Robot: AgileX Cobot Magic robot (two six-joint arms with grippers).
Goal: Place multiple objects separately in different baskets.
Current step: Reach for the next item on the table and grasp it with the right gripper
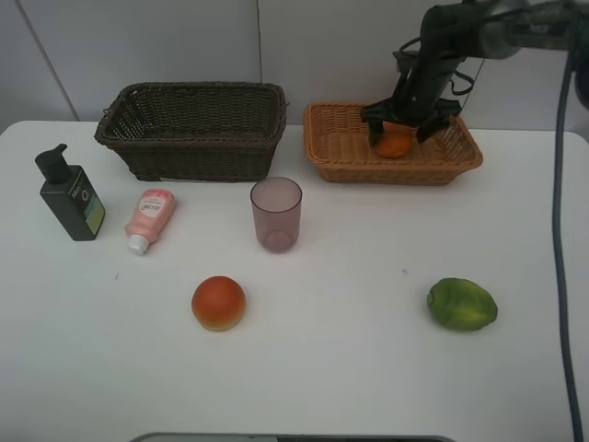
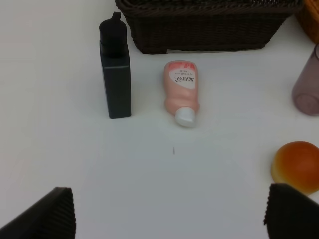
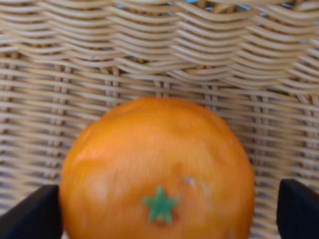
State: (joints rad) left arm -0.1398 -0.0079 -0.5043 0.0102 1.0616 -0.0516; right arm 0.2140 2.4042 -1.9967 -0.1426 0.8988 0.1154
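Finds the right gripper (image 1: 402, 129) low inside the light tan basket (image 1: 465, 155), spread wider than the orange (image 1: 394, 144) and astride it, clamping nothing. Judges the orange delivered, resting on that basket's floor. Finds the left gripper (image 2: 169, 199) wide apart too and empty, hovering well left of the light tan basket.

Counts five objects not yet sorted:
- green citrus (image 1: 462, 304) in front of the light tan basket
- purple cup (image 1: 276, 214) to its front-left
- red-orange fruit (image 1: 218, 303) further front-left
- pink tube (image 1: 151, 218) and pump bottle (image 1: 70, 197) far left

Notes the dark basket (image 1: 193, 129), just left of the light tan basket, with nothing visible inside.
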